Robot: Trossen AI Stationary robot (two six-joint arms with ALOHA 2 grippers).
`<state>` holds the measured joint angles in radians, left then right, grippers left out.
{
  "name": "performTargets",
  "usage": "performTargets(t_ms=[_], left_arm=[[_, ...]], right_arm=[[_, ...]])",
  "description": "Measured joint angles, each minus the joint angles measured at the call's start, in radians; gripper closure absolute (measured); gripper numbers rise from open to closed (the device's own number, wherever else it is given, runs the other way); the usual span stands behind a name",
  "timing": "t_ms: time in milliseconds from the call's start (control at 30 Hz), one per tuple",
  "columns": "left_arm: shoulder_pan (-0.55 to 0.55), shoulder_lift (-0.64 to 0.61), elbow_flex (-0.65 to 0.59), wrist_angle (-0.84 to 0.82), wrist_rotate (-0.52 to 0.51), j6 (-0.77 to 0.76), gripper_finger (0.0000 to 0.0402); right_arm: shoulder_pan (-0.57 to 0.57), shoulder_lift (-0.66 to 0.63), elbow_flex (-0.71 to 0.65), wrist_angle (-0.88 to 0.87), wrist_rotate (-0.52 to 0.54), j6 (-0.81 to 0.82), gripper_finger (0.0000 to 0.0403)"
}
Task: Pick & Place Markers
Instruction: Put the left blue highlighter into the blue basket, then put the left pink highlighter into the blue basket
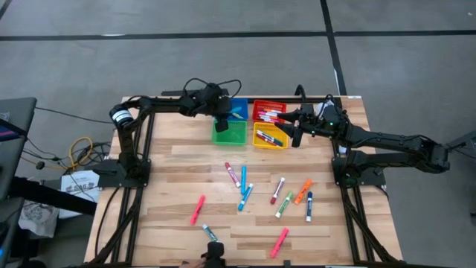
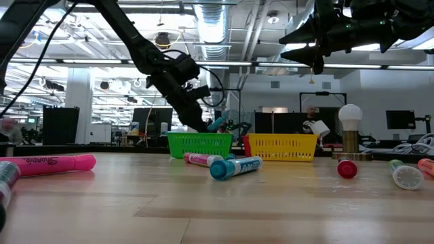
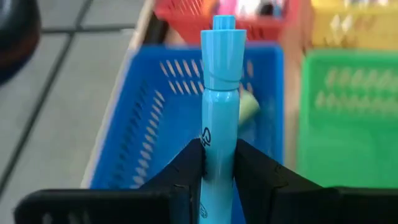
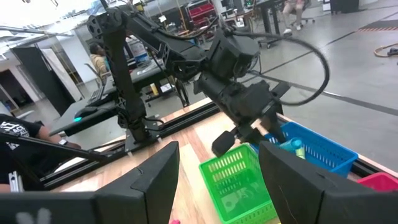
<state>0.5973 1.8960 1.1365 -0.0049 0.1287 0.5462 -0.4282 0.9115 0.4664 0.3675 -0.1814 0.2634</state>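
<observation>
1. The left gripper (image 3: pixel 217 168) is pinching a light-blue plastic marker (image 3: pixel 219 112) between its fingers (image 3: pixel 186 171), above the blue slotted plastic bin (image 3: pixel 155 112).
2. The right gripper's (image 1: pixel 296 134) fingers are standing spread and empty over the yellow bin (image 1: pixel 260 141).
3. A pink marker (image 2: pixel 47 164) lying on the wooden desk (image 2: pixel 217 203) is reading "Sharpie".
</observation>
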Motion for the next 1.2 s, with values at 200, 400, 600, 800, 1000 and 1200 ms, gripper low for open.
performTargets(t_ms=[200, 400, 600, 800, 1000, 1200], left_arm=[[0.004, -0.004, -0.001, -0.008, 0.000, 0.026, 0.0323], [0.006, -0.004, -0.001, -0.014, 0.000, 0.026, 0.0322], [0.007, -0.004, -0.001, -0.014, -0.001, 0.026, 0.0319], [0.007, -0.004, -0.001, -0.014, -0.001, 0.026, 0.0286], [0.007, -0.004, -0.001, -0.003, -0.023, 0.026, 0.0245], [0.001, -0.099, 0.003, 0.009, -0.093, 0.026, 0.0232]], right_arm=[[0.000, 0.000, 0.000, 0.000, 0.002, -0.001, 0.0194], [0.000, 0.000, 0.000, 0.000, 0.004, -0.001, 0.0194], [0.000, 0.000, 0.000, 0.000, 0.004, -0.001, 0.0194], [0.000, 0.000, 0.000, 0.000, 0.004, -0.001, 0.0194], [0.000, 0.000, 0.000, 0.000, 0.004, -0.001, 0.0194], [0.000, 0.000, 0.000, 0.000, 0.004, -0.001, 0.0194]])
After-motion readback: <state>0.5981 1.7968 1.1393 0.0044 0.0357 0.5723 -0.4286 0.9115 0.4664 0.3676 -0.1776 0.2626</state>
